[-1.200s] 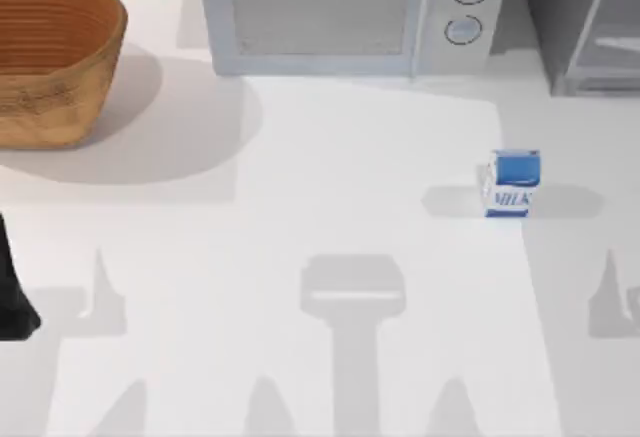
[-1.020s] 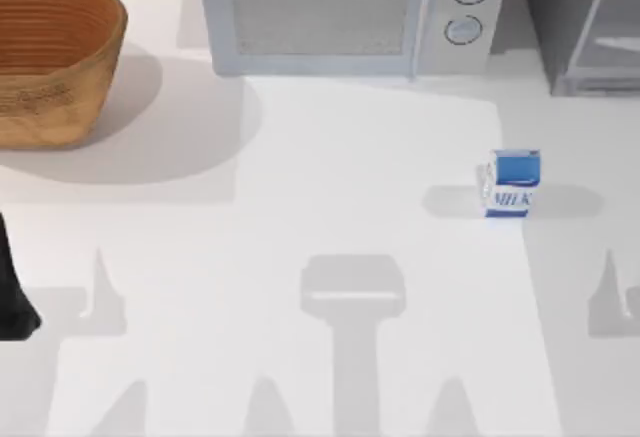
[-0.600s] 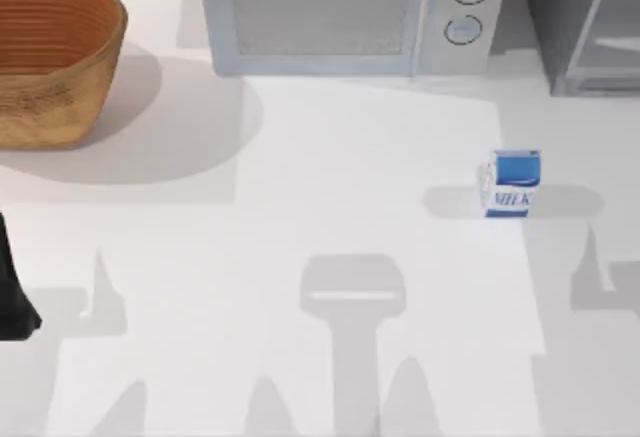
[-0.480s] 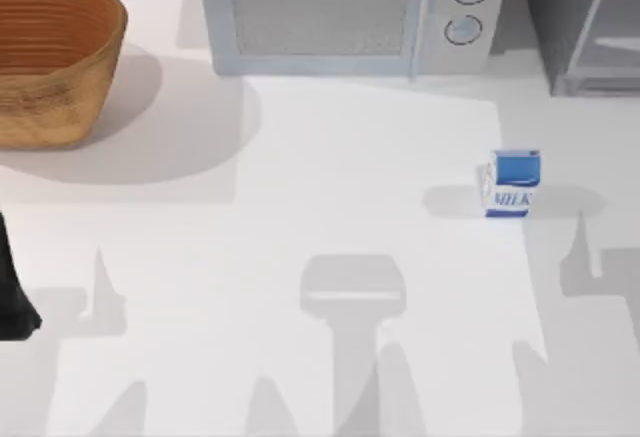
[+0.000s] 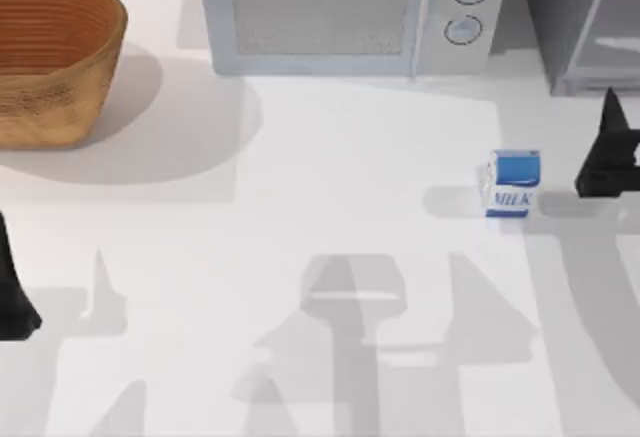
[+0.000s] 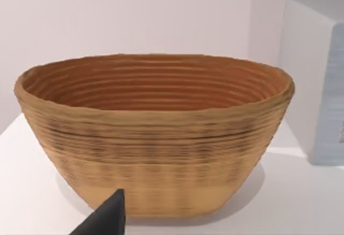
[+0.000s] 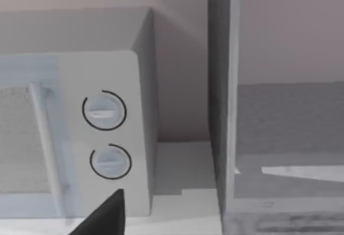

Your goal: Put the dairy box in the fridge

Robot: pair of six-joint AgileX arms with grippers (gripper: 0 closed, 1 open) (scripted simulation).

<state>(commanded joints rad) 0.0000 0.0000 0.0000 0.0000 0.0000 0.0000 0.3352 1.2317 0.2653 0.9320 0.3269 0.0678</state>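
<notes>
The dairy box (image 5: 512, 183), a small blue-topped carton with MILK on its white side, stands upright on the right part of the table. My right gripper (image 5: 606, 157) hangs just to its right, near the view's right edge, apart from it. The fridge (image 5: 585, 22), a dark grey cabinet with a pale door panel, stands at the back right corner and rises close ahead in the right wrist view as the fridge (image 7: 269, 138). My left gripper (image 5: 12, 302) is parked at the left edge.
A light grey microwave (image 5: 345, 12) with two round knobs stands at the back centre, left of the fridge, seen too as the microwave (image 7: 102, 133). A woven basket (image 5: 50, 57) sits at the back left, close before the left wrist as the basket (image 6: 153, 133).
My right gripper has come into the top view from the right and now hangs beside the dairy box. Its shadows have shifted across the table. The carton and left arm have not moved.
</notes>
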